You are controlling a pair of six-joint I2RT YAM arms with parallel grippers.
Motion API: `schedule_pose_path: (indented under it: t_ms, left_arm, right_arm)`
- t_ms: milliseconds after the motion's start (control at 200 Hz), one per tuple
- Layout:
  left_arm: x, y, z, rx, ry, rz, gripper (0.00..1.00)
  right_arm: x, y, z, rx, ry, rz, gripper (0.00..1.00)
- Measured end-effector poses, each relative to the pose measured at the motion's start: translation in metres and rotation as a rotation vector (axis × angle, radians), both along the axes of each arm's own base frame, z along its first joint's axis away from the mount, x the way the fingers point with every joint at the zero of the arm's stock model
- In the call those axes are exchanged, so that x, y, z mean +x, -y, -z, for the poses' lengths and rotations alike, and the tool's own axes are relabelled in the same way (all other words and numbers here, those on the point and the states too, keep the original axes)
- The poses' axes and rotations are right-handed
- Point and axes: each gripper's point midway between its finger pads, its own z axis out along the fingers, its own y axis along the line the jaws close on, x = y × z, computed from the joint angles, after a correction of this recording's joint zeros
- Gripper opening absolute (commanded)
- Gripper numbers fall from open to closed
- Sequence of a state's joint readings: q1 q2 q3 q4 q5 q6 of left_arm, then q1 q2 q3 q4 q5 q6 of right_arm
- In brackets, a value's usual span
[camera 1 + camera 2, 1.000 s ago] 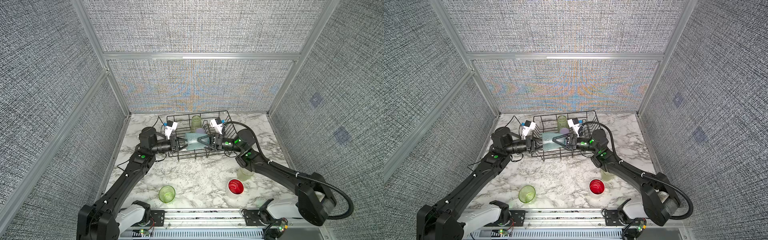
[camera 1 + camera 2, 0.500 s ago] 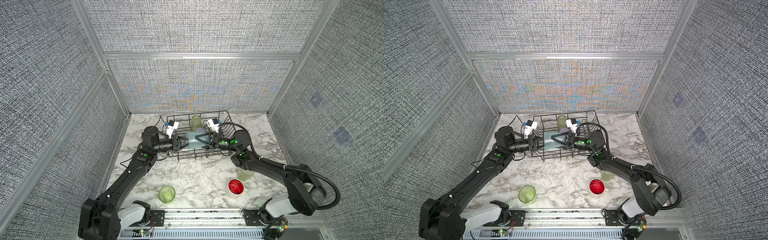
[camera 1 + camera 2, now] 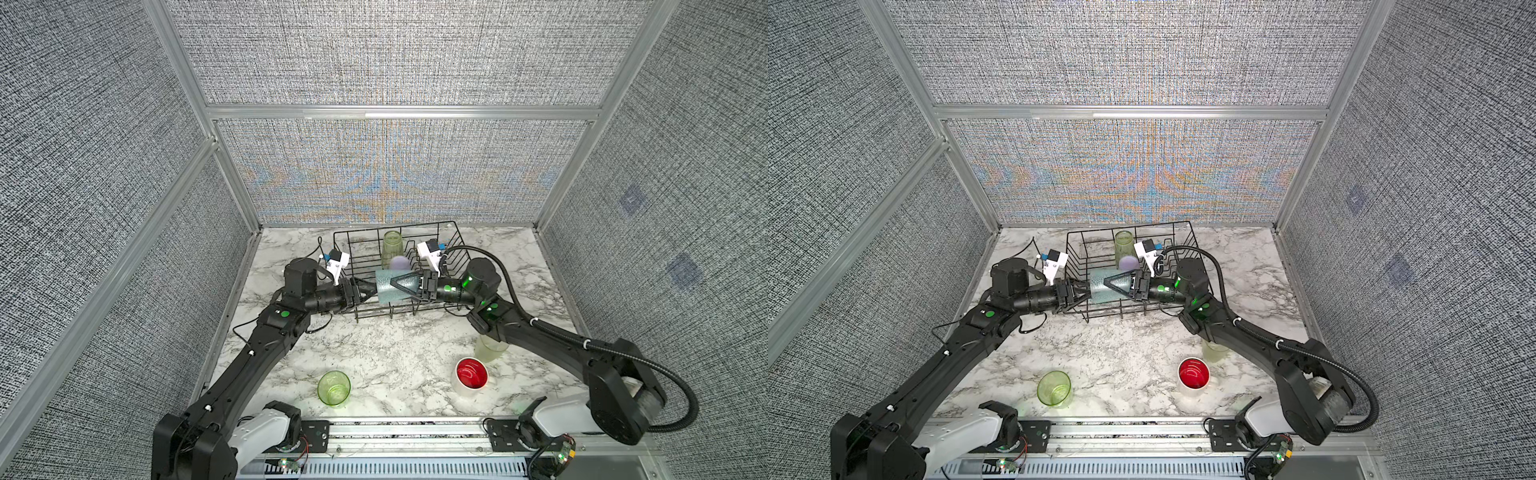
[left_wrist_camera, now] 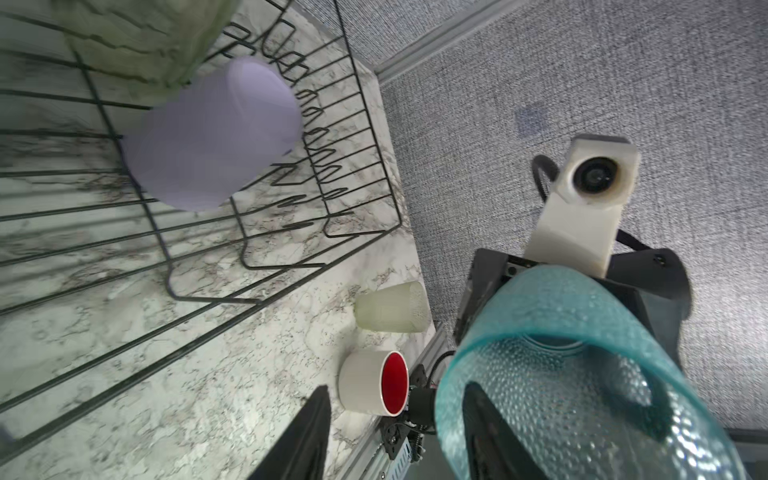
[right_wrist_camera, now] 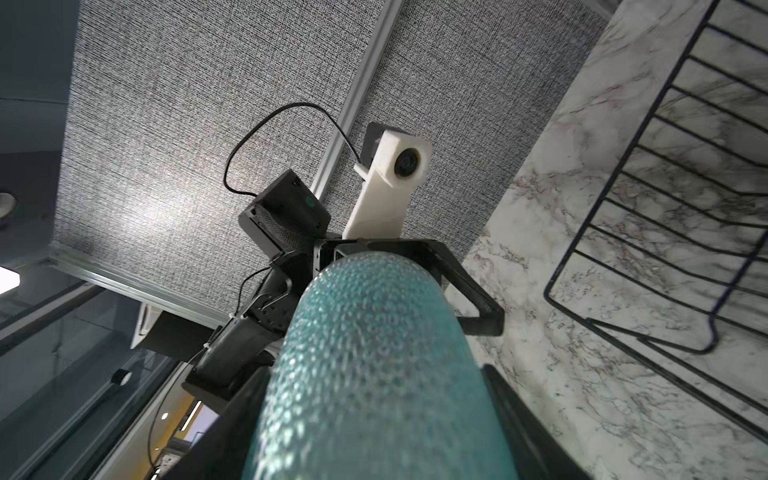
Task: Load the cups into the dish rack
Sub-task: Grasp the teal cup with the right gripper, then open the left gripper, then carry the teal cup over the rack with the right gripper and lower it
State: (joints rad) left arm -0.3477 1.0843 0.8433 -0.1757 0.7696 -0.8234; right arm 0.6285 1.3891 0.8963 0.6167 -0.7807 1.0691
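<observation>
The clear light blue cup (image 3: 388, 286) (image 3: 1100, 289) lies sideways in the air over the front edge of the black wire dish rack (image 3: 455, 232) (image 3: 1187, 226). My right gripper (image 3: 399, 284) (image 5: 374, 415) is shut on the cup's body (image 5: 374, 374). My left gripper (image 3: 368, 291) (image 4: 395, 436) is open at the cup's mouth (image 4: 582, 374), one finger inside and one outside the wall. A tall green cup (image 3: 392, 247) (image 4: 141, 41) and a lilac cup (image 3: 399, 262) (image 4: 216, 137) stand upside down in the rack.
Three cups stand on the marble table near its front. A short green cup (image 3: 333, 387) is on the left. A white cup, red inside (image 3: 471, 374), is on the right, with a frosted pale cup (image 3: 488, 349) half under my right arm. Grey walls close in.
My left gripper's jaws have come apart from the light blue cup's rim. My right gripper has closed onto the cup's body, and both arms have shifted slightly toward the rack.
</observation>
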Motion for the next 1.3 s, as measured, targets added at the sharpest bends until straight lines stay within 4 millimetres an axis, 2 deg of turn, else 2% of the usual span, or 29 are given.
schedule_pose_path:
  t_ms: [230, 255, 305, 365, 485, 690, 935, 1301]
  left_arm:
    - [0.003, -0.044, 0.025, 0.155, -0.040, -0.197, 0.54]
    - [0.002, -0.049, 0.028, 0.173, -0.046, -0.219, 0.58]
    - [0.001, -0.060, 0.033, 0.209, -0.053, -0.262, 0.73]
    - [-0.001, -0.074, 0.041, 0.262, -0.073, -0.323, 0.79]
    - [-0.009, -0.103, 0.065, 0.418, -0.143, -0.427, 0.86]
    - [-0.029, -0.145, 0.100, 0.655, -0.241, -0.525, 0.88]
    - [-0.042, -0.165, 0.120, 0.776, -0.295, -0.551, 0.88]
    - [-0.045, -0.173, 0.126, 0.841, -0.313, -0.552, 0.89]
  right_arm:
    - [0.024, 0.006, -0.006, -0.191, 0.162, 0.129, 0.63]
    - [0.026, 0.006, -0.005, -0.212, 0.177, 0.137, 0.63]
    - [0.034, 0.006, -0.002, -0.258, 0.202, 0.158, 0.63]
    - [0.044, 0.006, 0.002, -0.319, 0.228, 0.182, 0.63]
    - [0.061, 0.002, 0.006, -0.417, 0.291, 0.213, 0.62]
    - [0.088, -0.014, 0.022, -0.578, 0.380, 0.217, 0.62]
    - [0.123, -0.040, 0.052, -0.761, 0.451, 0.191, 0.62]
    - [0.171, -0.080, 0.113, -0.959, 0.514, 0.159, 0.62]
